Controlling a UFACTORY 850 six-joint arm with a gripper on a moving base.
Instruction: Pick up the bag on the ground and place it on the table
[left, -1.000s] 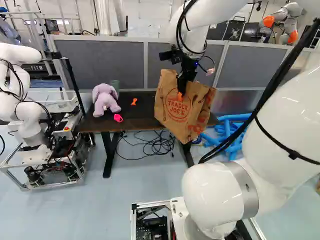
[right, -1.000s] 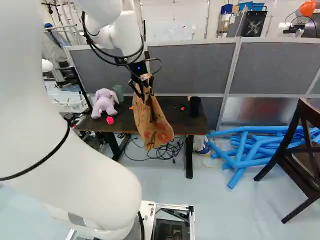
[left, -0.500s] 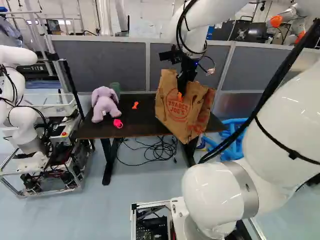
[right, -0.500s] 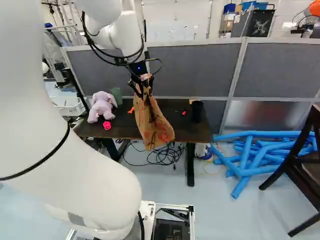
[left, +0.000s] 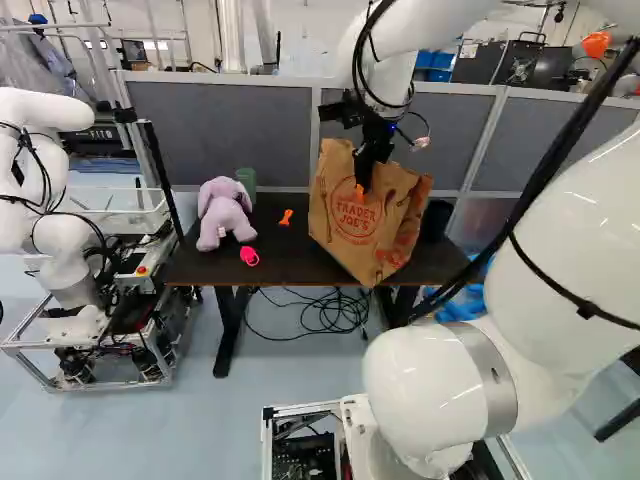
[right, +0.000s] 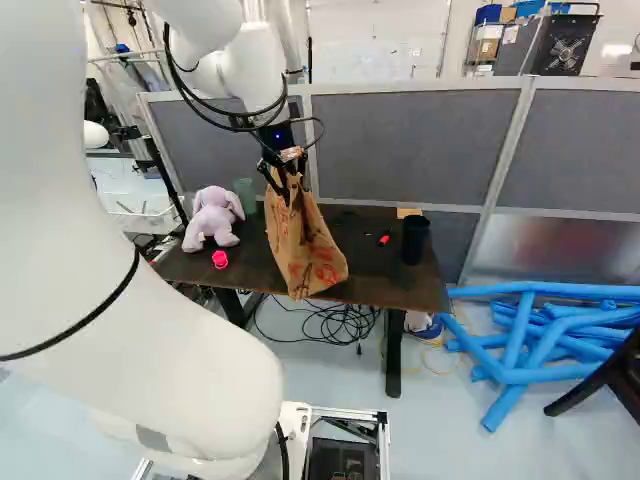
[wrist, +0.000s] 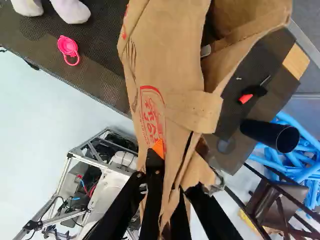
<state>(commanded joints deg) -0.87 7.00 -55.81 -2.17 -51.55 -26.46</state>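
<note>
My gripper (left: 364, 178) hangs from the arm at the upper middle of the left base view, shut on the top of the brown paper bag (left: 348, 232). In the wrist view the gripper (wrist: 175, 176) pinches the bag's gathered upper edge (wrist: 170, 65) between its two fingers, one orange pad showing beside the paper. The bag hangs tilted in front of or over the dark table (right: 370, 280), its lower end overlapping the front edge in the right base view. Whether it touches the tabletop I cannot tell.
On the table: purple plush (left: 224, 212), green cup (left: 246, 181), pink item (left: 249, 256), orange piece (left: 286, 217), black cup (right: 415, 238). Grey partition (right: 400, 140) behind; blue tubes (right: 530, 350) and dark chair (right: 620, 385) right; another robot (left: 60, 240) left; cables (left: 330, 312) under the table.
The base has moved: the table stands larger and the scene has shifted rightward in both base views. Arm and gripper keep their pose against the joint, the held bag carried along.
</note>
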